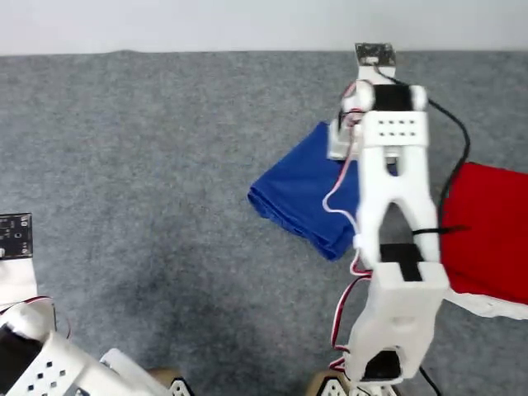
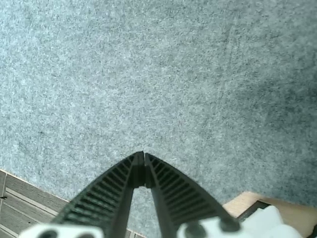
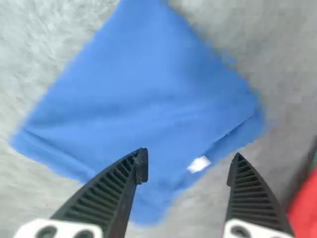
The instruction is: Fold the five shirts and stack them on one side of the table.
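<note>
A folded blue shirt [image 1: 301, 194] lies on the grey felt right of the table's middle. The right arm stretches over its right part, and my right gripper [image 3: 190, 166] hangs open above the blue shirt [image 3: 143, 99], nothing between its fingers; a small white tag [image 3: 199, 164] shows near one corner. A folded red shirt [image 1: 491, 231] lies at the right edge on top of something white [image 1: 495, 305]. My left gripper [image 2: 144, 161] is shut and empty over bare felt near the table's front edge; its arm [image 1: 41, 363] sits at the lower left.
A grey felt mat [image 1: 148, 165] covers the table. The wooden table edge [image 2: 257, 206] and floor [image 2: 20, 198] show beside the left gripper. A small circuit board [image 1: 15, 235] sits on the left gripper, another [image 1: 375, 54] on the right gripper.
</note>
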Robot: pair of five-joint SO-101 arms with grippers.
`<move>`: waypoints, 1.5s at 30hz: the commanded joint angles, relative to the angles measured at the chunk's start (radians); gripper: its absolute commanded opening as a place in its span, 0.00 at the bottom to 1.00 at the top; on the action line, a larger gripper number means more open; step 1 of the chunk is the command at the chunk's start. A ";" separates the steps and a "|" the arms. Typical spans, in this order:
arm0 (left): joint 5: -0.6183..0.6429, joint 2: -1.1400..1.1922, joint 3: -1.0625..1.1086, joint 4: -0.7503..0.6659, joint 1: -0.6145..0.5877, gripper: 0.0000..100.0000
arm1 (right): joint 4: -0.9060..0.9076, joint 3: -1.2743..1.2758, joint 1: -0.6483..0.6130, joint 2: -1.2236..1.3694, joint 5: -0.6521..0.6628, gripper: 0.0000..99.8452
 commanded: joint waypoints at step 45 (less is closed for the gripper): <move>-0.052 -0.008 0.010 -0.049 -0.003 0.00 | -0.145 -0.029 0.016 0.472 -0.473 0.01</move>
